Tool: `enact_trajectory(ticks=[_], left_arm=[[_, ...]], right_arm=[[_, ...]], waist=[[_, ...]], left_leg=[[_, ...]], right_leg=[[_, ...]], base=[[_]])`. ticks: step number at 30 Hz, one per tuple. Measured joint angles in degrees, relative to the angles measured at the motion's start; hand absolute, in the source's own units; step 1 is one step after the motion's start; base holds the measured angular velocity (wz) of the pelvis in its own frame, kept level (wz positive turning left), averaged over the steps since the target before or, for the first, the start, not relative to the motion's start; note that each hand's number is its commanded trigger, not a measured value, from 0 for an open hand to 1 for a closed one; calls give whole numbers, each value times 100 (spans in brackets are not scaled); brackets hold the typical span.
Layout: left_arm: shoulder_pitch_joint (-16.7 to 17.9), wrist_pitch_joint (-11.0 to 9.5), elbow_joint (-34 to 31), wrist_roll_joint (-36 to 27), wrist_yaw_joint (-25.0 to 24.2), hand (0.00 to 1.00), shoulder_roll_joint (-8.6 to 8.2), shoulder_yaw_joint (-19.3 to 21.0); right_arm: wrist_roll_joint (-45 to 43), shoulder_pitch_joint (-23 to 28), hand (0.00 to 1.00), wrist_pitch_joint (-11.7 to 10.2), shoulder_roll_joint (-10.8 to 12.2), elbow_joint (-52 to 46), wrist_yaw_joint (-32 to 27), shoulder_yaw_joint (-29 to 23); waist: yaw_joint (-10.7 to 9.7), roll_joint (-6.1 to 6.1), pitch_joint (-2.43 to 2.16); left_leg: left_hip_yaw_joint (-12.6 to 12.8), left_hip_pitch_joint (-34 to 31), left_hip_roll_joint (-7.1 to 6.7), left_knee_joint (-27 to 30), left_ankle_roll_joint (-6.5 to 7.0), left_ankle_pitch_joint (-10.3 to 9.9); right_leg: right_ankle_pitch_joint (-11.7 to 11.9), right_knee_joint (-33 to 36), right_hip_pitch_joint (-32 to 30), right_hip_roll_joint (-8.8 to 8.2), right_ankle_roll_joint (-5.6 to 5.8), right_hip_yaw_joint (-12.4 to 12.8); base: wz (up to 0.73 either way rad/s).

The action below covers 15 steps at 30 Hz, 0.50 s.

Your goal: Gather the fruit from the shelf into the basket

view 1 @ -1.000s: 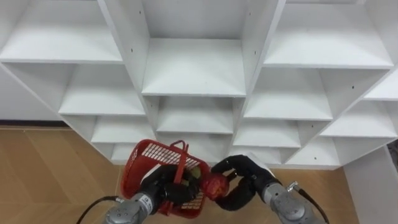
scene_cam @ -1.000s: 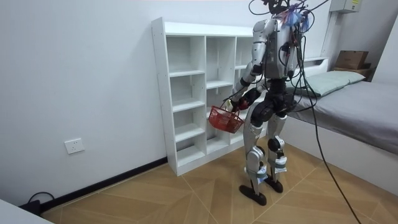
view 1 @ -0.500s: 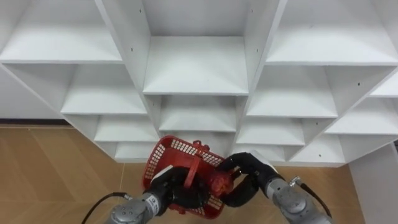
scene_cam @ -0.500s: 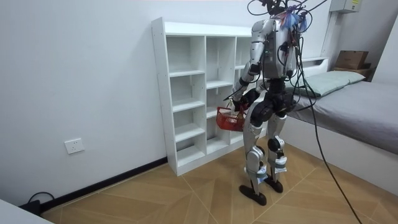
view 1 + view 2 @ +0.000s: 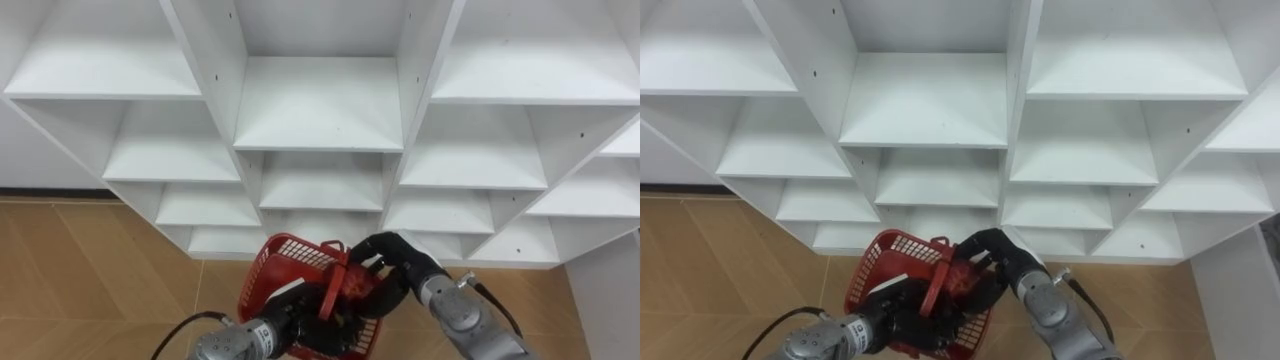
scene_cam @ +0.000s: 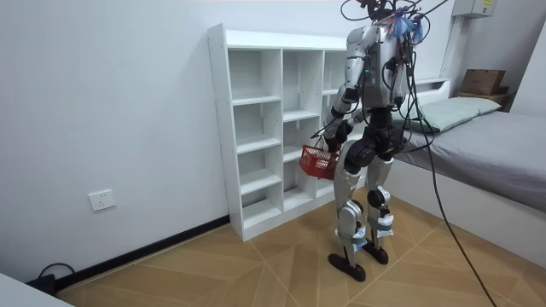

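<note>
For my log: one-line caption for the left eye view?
Right hand holds a red fruit over the red basket in the left hand, before white shelves.

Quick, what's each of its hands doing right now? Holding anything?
Left hand: closed on the handle of the red basket.
Right hand: closed round a red fruit, at the basket's opening.

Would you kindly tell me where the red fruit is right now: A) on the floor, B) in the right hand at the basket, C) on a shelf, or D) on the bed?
B: the right hand curls round the fruit at the basket, which the left hand holds.
</note>
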Motion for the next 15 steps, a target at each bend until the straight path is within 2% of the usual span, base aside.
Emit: enact_trajectory(ticks=[8,15], left_arm=[[-156,8,0,14,-114,100,-3,-11],[-198,16,0,14,-144,100,-14,-7]], right_arm=[[1,-337,0,-9,141,451,-91,2],[9,-393,0,-12,175,500,-113,-1]], waist=[[-13,-25,16],[-7,-63,40]], left_leg=[[-2,-29,-1,0,0,0],[-63,-98,-2,-2,0,0]], right_leg=[[-1,-44,-18,3,1,2],[-1,-53,-69,10,1,1]], base=[[0],[0]])
